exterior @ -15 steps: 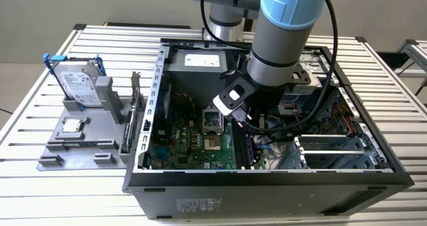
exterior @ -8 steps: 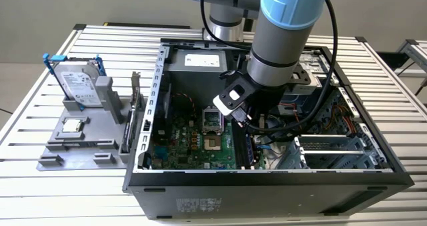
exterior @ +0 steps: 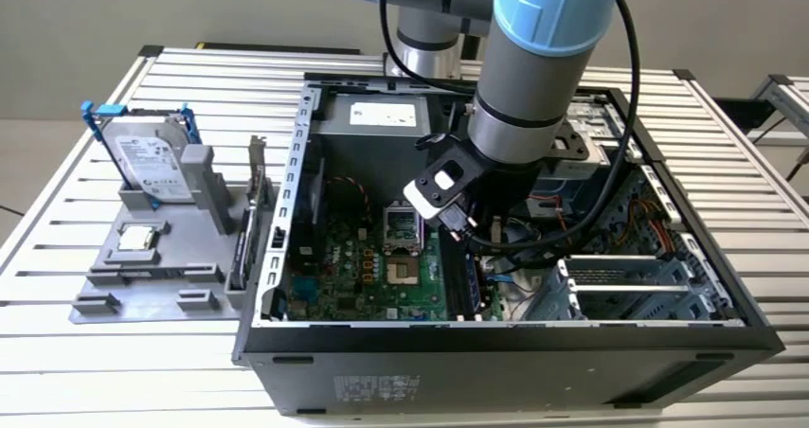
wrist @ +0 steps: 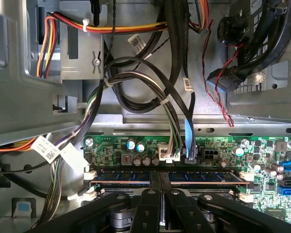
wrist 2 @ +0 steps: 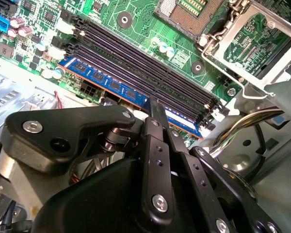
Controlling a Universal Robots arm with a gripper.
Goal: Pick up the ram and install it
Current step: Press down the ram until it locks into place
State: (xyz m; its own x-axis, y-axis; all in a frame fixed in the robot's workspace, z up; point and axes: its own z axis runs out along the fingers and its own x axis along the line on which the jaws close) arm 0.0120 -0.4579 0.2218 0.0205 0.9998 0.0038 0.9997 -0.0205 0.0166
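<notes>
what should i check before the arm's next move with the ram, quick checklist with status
1. The ram lies along a slot on the motherboard, parallel to the empty slots: ok.
2. The gripper is on the ram, fingers closed around its top edge: ok.
3. Ram pressed fully down in the slot: cannot tell.
4. End latches locked: cannot tell.
5. The cables run beside the slot, not across the ram: ok.
6. The arm reaches into the computer case without touching its walls: ok.
</notes>
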